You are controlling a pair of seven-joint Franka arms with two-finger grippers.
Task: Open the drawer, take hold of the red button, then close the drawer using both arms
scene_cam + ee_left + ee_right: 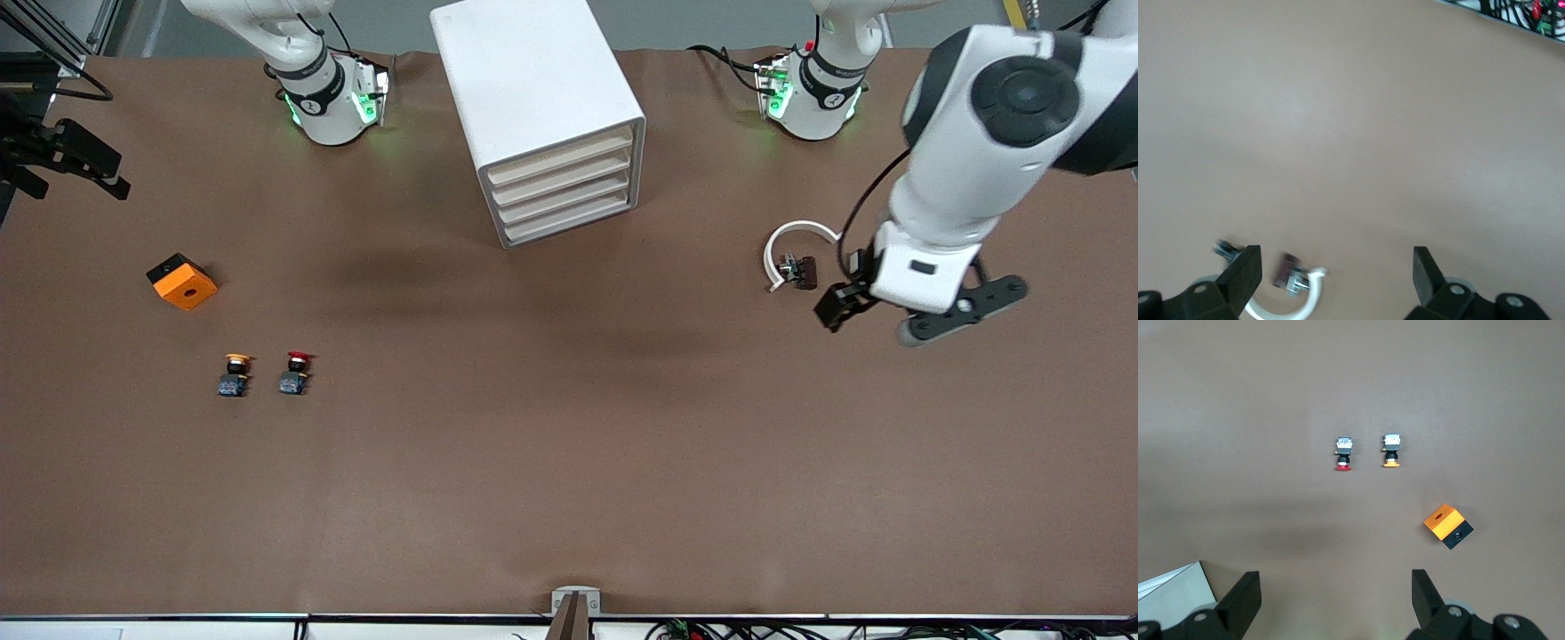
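Observation:
The red-capped button (pixel 297 372) stands on the table toward the right arm's end, beside a yellow-capped one (pixel 236 374). It also shows in the right wrist view (pixel 1343 453). The white drawer cabinet (pixel 533 98) stands between the arm bases with all its drawers (pixel 564 191) shut. My right gripper (pixel 1336 590) is open and empty, high over the table, looking down on the buttons; it also shows in the front view. My left gripper (pixel 925 307) is open and empty above the table at the left arm's end, near a white ring (pixel 796 244); it also shows in the left wrist view (pixel 1337 267).
An orange cube with a hole (pixel 181 281) lies farther from the front camera than the buttons, and also shows in the right wrist view (pixel 1447 525). A small brown part (pixel 800 269) lies inside the white ring (pixel 1291 307). My black right gripper juts in at the right arm's end.

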